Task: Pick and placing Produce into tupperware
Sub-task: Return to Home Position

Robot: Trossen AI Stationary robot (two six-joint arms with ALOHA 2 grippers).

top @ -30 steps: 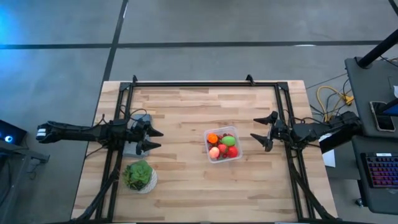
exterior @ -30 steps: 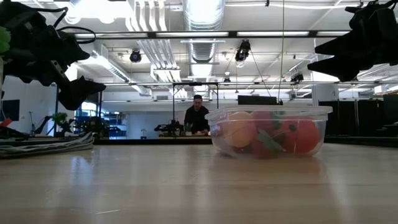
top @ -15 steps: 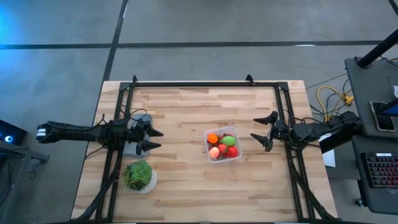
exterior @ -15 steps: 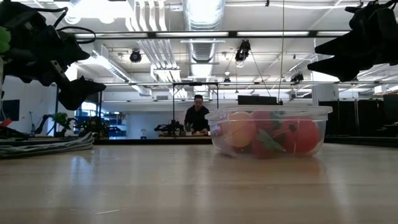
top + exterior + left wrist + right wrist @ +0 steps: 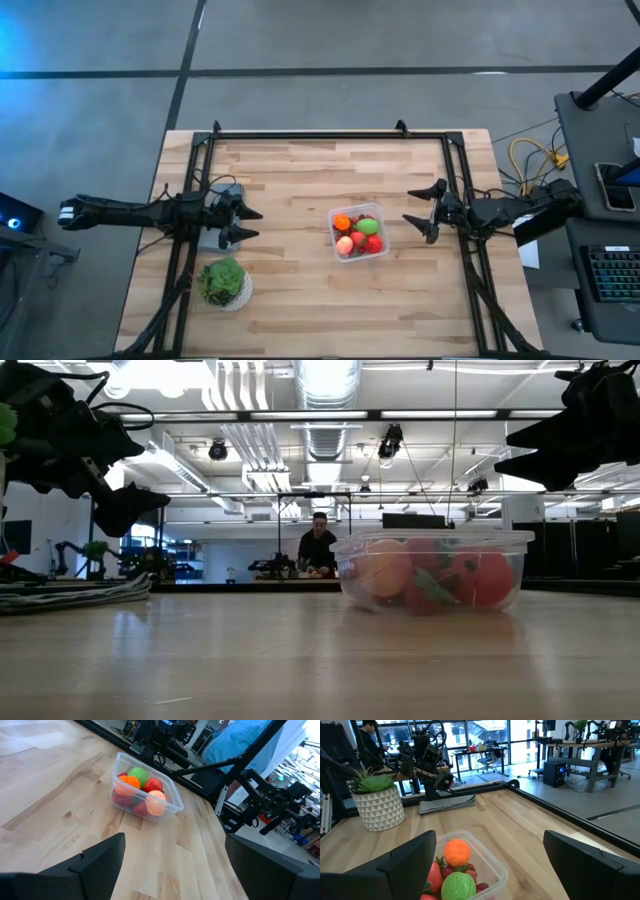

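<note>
The clear tupperware (image 5: 359, 234) stands on the wooden table right of centre, resting on its flat base. Inside it lies the Produce (image 5: 141, 790): an orange, a green, a red and a peach-pink piece with small red berries (image 5: 455, 870). My left gripper (image 5: 245, 224) hovers open at the table's left side, above the grey cloth. My right gripper (image 5: 420, 209) hovers open at the table's right side, a short way right of the tupperware. Both are empty and point toward the box.
A leafy green plant in a white patterned pot (image 5: 224, 284) stands near the front left. A folded grey cloth (image 5: 214, 226) lies under my left gripper. A black frame (image 5: 330, 133) runs along the table's far edge and sides. A person (image 5: 318, 546) stands far behind.
</note>
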